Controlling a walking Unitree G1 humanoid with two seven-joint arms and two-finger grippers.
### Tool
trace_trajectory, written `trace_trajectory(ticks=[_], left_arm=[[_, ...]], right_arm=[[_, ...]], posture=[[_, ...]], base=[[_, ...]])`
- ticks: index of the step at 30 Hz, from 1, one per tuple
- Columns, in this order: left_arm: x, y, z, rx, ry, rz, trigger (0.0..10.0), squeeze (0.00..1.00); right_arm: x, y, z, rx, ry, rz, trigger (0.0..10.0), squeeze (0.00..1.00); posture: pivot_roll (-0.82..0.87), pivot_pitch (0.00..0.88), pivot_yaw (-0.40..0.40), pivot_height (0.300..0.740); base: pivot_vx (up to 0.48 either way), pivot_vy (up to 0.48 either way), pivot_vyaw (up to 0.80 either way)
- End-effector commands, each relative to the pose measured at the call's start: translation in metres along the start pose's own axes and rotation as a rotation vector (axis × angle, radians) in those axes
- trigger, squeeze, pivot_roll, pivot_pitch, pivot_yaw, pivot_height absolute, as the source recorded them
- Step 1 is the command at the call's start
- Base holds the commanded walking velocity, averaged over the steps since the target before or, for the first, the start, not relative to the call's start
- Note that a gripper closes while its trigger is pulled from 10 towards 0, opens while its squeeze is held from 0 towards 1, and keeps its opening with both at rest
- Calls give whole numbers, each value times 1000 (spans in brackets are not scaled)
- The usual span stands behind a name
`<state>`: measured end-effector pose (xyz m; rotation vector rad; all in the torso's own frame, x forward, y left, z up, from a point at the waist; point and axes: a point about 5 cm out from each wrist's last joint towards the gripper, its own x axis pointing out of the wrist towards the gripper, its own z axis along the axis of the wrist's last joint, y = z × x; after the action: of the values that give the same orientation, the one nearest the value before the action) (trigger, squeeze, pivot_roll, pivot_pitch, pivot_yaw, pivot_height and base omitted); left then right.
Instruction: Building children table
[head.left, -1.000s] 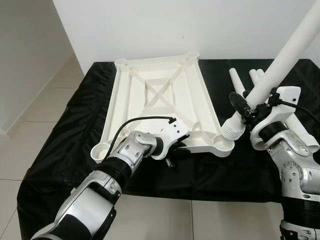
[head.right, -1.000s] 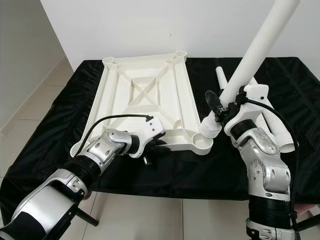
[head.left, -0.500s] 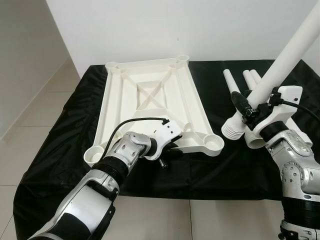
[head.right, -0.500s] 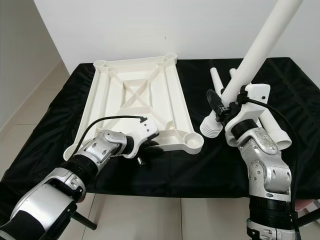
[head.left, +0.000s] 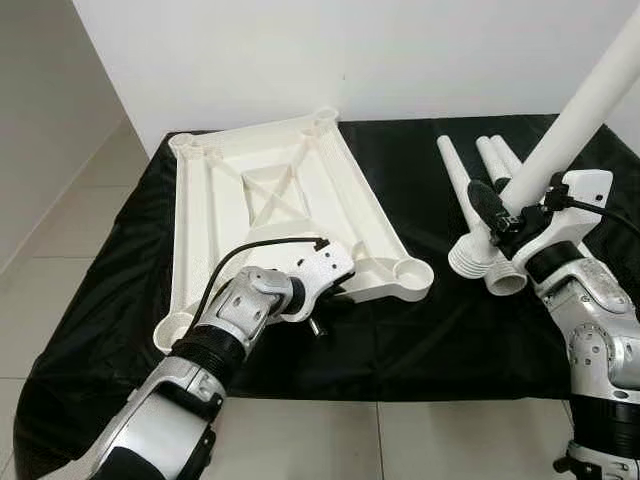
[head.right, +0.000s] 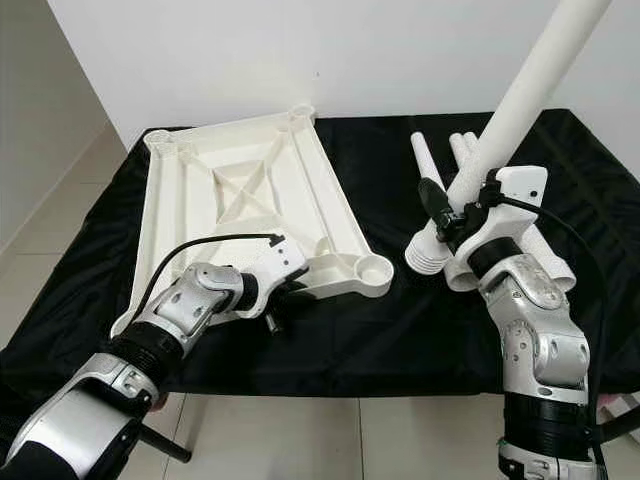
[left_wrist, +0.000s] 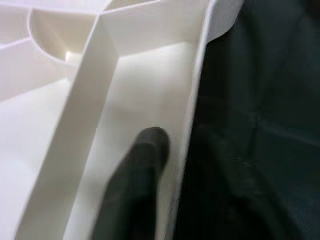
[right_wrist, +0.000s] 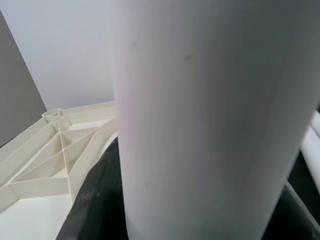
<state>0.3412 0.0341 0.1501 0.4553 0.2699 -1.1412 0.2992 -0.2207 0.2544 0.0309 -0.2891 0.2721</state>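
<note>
— What sort of place is this?
— A plain home room; white wall (head.left: 300, 50), pale tiled floor (head.left: 60, 230); a bench (head.right: 400, 330) draped in black cloth.

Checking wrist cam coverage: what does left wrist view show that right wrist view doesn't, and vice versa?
Left wrist view: one black finger of the left gripper lying inside the tabletop's edge channel, against its rim, with the black cloth beyond and a round leg socket nearby.

Right wrist view: the white table leg held by the right gripper, the white wall, and the tabletop's crossed ribs.

Both: the upside-down white tabletop.
</note>
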Motion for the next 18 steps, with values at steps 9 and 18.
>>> trace_trajectory(ticks=[9,18], left_arm=[[-2,-4,18,56,-80,89,10000,0],[-1,-1,46,5,-174,123,10000,0]], right_arm=[[0,2,5,-1,-32,15,10000,0],[-1,-23,-2,20,-51,-114,10000,0]], posture=[[-166,80,134,740],[-168,77,128,740]], base=[[0,0,0],[0,0,0]])
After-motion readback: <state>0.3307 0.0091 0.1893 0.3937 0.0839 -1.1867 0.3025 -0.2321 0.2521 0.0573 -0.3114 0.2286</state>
